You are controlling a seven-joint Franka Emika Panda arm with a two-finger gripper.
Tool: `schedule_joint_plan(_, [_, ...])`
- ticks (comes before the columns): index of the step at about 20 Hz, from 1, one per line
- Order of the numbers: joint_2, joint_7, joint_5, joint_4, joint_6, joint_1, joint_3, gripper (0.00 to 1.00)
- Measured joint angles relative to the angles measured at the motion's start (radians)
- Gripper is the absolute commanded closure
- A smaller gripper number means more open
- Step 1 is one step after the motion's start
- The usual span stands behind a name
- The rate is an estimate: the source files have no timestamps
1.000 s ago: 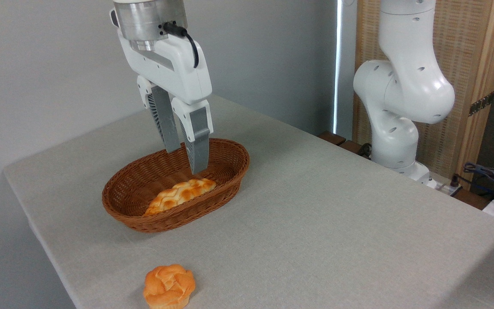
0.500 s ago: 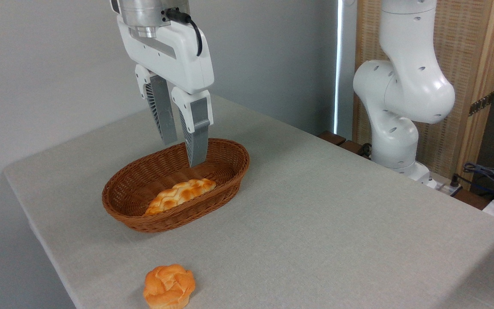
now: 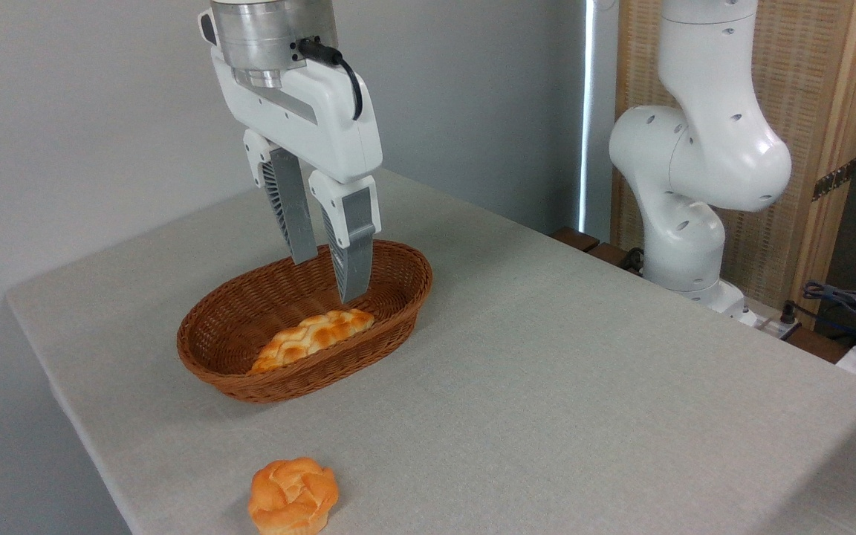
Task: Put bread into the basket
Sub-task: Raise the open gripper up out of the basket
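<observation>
1 basket (image 3: 398, 308), oval brown wicker, on the table (image 3: 562, 401) left of centre. 1 bread (image 3: 314, 337) lies inside it, along the near wall, pointed end toward the lower left, pale gold w/ orange-brown patches. Nothing else in the basket.

1 bun (image 3: 293, 496), small, round, orange, knotted, sits on the table near the front edge, well apart from the basket.

1 gripper (image 3: 328, 276) hangs above the basket's far half, fingers pointing down & slightly right. 2 grey fingers (image 3: 354, 249), a wide gap between them; jaws parted & empty, nothing held. Tips are clear of the bread, above it, not touching. The nearer tip overlaps the basket's inner far wall in the view; contact w/ the wicker can't be told, but it looks to be in the air.

1 arm: white base segments (image 3: 695, 163) stand at the table's far right edge; wrist w/ metal flange & black cable (image 3: 339, 59) enters from the top.

Bkgd: grey wall, wood-framed woven panel (image 3: 807, 111) behind the arm base, some cables (image 3: 844, 297) at the right edge.

Table cloth is plain light grey.
</observation>
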Motion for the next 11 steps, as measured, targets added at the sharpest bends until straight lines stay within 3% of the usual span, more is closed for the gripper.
schedule_joint_plan(11, [-0.022,0.0,0.0,-0.043,0.006,0.001,-0.008,0.0])
